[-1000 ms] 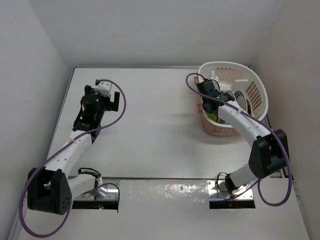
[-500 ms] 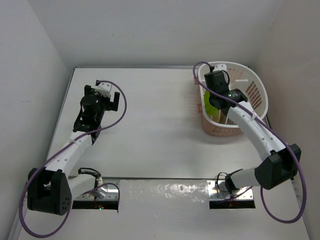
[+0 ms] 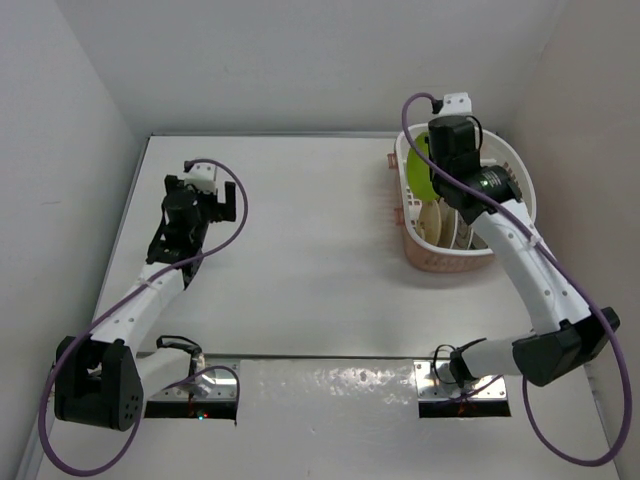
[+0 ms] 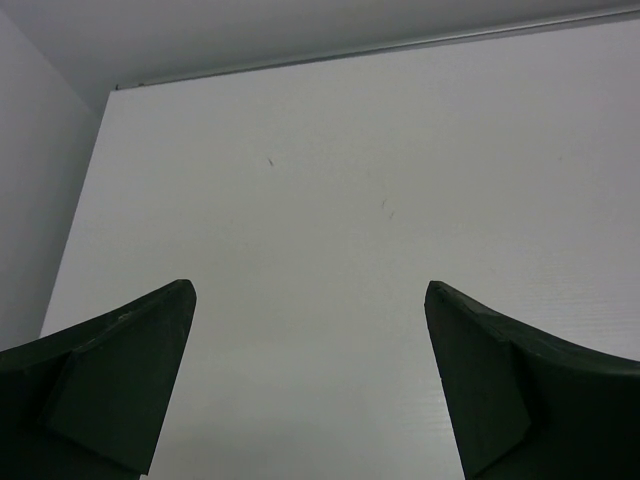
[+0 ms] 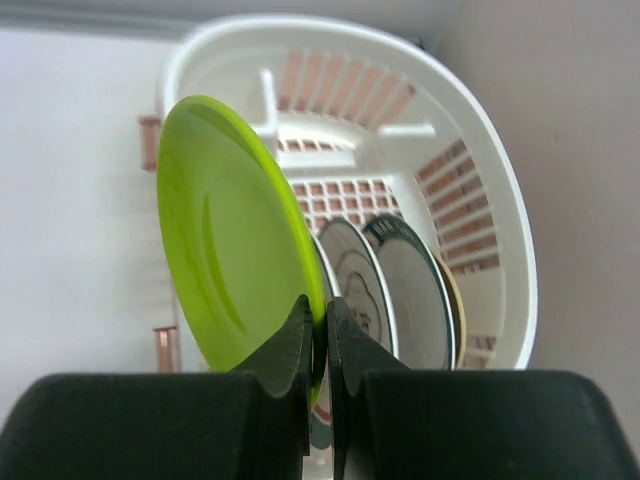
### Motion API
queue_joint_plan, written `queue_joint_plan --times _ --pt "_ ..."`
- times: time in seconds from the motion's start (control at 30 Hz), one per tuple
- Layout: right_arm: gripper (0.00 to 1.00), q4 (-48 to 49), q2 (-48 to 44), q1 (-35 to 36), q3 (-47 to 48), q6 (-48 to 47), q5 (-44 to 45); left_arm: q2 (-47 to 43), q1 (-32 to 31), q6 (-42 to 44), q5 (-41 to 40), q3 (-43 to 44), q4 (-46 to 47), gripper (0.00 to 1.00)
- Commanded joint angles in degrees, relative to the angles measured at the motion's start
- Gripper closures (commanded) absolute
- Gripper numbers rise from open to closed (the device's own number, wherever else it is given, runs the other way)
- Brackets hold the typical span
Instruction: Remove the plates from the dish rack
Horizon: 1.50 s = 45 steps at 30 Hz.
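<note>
Right now, the right gripper (image 5: 320, 315) is pinching the lime-green plate (image 5: 225, 270) by its edge, jaws almost closed on it, holding it upright over the dish rack (image 5: 480, 180) (other plates (image 5: 400, 280) are standing inside). The left gripper (image 4: 308, 290) is hovering over the table (image 4: 330, 150), jaws wide apart, gripping nothing.

Smooth and glossy: the green plate (image 5: 225, 250), soft sheen across its face; plastic or glazed ware, cannot tell. White moulded plastic with a slight gloss: the dish rack (image 5: 490, 190), salmon plastic showing through its slots. Smooth, glazed-looking: the other plates (image 5: 405, 290). Matt black, faintly grainy: the right gripper (image 5: 320, 310); the left gripper (image 4: 308, 292) is the same. Matt white, finely scuffed: the table (image 4: 330, 180). Shiny bare metal: the strip (image 3: 330, 385). Smooth purple sheath: the cable (image 3: 247, 208).
</note>
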Motion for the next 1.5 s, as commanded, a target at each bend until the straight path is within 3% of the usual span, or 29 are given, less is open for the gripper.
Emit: queue_joint_plan --times 0.0,0.07,0.27,0.4,0.57,0.8,0.93,1.0,1.47 --pt "1.0 3.94 -2.74 0.39 4.96 -2.68 -6.37 -1.33 -0.4 -6.86 -2.86 3.39 -1.84 0.03" --pt "1.0 4.2 -1.95 0.31 6.01 -2.86 -13.74 -1.07 -0.4 -8.8 -6.02 4.27 -3.52 0.03" --pt "1.0 7.97 4.98 0.57 1.29 3.29 -55.8 -1.59 -0.32 -12.59 -13.94 9.19 -12.21 0.03" --pt "1.0 17.81 5.35 1.44 -9.44 8.39 -65.61 -3.96 -0.32 -11.71 -15.17 10.16 -16.0 0.03" --pt "1.0 19.93 6.31 5.39 -17.26 11.02 -63.18 -6.25 -0.32 -12.85 -13.33 10.08 -18.99 0.03" --pt "1.0 33.1 5.26 6.72 -31.85 26.05 -65.81 -10.55 -0.32 -12.58 -10.17 9.72 -21.63 0.03" --pt "1.0 37.33 4.38 9.18 -39.84 30.0 -62.83 -11.96 -0.32 -12.67 -8.94 8.58 -20.58 0.03" --pt "1.0 44.24 4.29 9.18 -44.75 34.22 -60.81 -11.96 -0.32 -12.85 -7.97 8.49 -20.66 0.03" --pt "1.0 53.86 8.15 9.18 -52.7 41.44 -57.46 -12.05 -0.32 -12.32 -7.7 8.14 -23.74 0.04"
